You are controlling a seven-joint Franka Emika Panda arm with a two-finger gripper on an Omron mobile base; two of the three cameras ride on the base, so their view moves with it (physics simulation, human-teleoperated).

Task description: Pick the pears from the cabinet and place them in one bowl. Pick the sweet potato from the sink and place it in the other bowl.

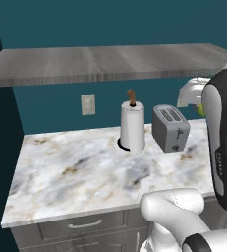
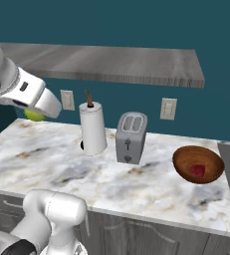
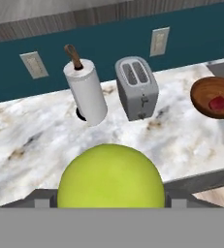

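- My gripper (image 2: 37, 113) is clamped on the yellow-green pear (image 3: 110, 177), above the marble counter (image 2: 57, 164).
- The red pear (image 2: 197, 170) lies in the dark wooden bowl (image 2: 186, 154), right of the toaster (image 2: 131, 137).

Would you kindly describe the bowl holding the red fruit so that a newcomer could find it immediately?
Start at the marble counter and find the silver toaster near its middle. In the right base view, the dark wooden bowl sits to the toaster's right. It is the round, reddish-brown thing, with a dark red pear inside.

Pincer (image 2: 35, 114) clamped, raised above counter height
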